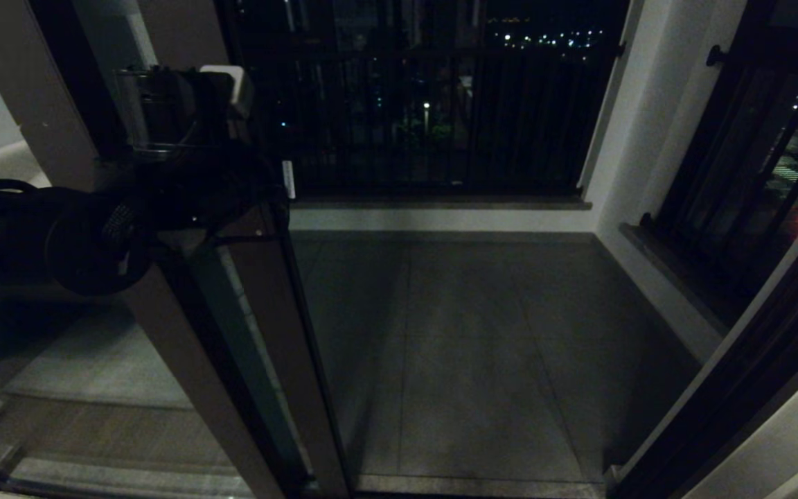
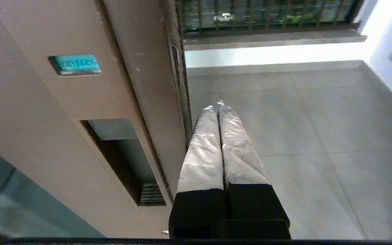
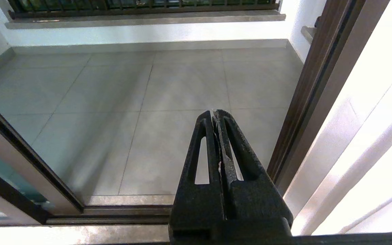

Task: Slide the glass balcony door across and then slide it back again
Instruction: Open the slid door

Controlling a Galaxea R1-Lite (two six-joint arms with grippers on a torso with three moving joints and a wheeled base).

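In the head view the left arm is a dark mass at the left edge, and it covers the part of the glass balcony door (image 1: 271, 333) where the left gripper (image 2: 219, 105) meets it, so from there the contact cannot be made out. The top of the door is cut off by the frame edge. The left wrist view shows the gripper's padded fingers (image 2: 204, 149) pressed together with nothing between them, lying just beside the door's outer edge; whether they touch it cannot be told. The door stands at the left of the opening, with the tiled balcony floor (image 1: 482, 346) open to its right. Its upright edge is brown metal with a recessed slot handle (image 2: 124, 160) and a small teal tab (image 2: 77, 63) above it; the glass shows greenish. The right gripper (image 3: 217, 114) hangs near the right door frame (image 3: 315, 85), its black fingers together and empty.
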